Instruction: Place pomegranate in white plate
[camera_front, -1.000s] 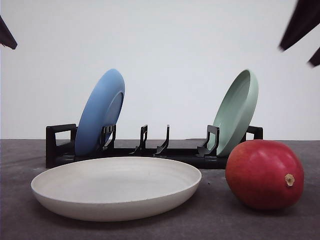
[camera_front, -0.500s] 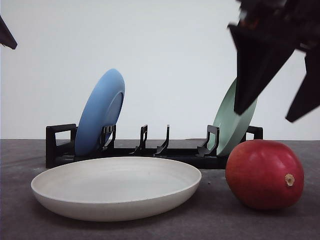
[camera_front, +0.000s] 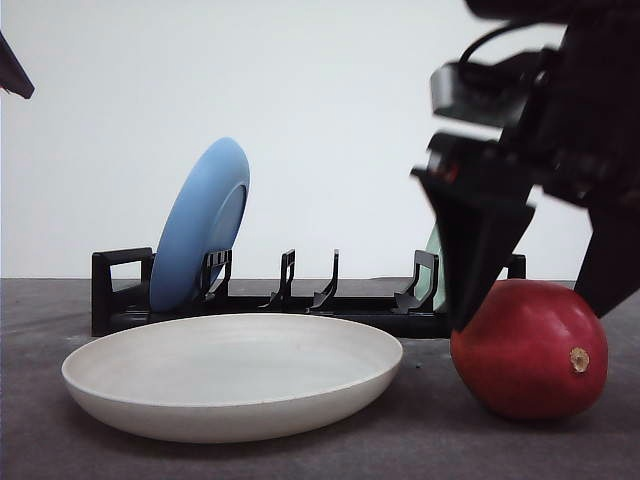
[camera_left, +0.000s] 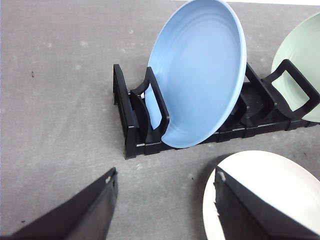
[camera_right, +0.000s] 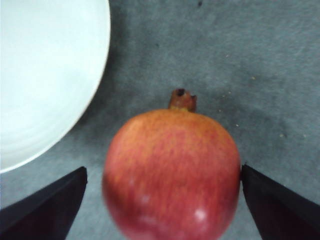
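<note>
The red pomegranate (camera_front: 527, 352) rests on the grey table at the right, its stem scar turned to the right. My right gripper (camera_front: 532, 318) is open and low over it, one dark finger on each side of the fruit. In the right wrist view the pomegranate (camera_right: 172, 170) sits between the two fingers of the right gripper (camera_right: 162, 172), and I cannot tell whether they touch it. The white plate (camera_front: 150, 410) lies flat to the left of the fruit and holds nothing; its rim (camera_right: 97, 75) is close to the fruit. My left gripper (camera_left: 165, 175) hangs open above the table beside the plate (camera_left: 280, 175).
A black dish rack (camera_front: 300, 300) stands behind the plate. It holds a blue plate (camera_front: 205, 220) upright at the left and a pale green plate (camera_left: 300, 55) at the right, mostly hidden behind my right arm in the front view.
My right gripper has come down from the upper right and now straddles the pomegranate. The fruit, the plates and the left arm have not moved.
</note>
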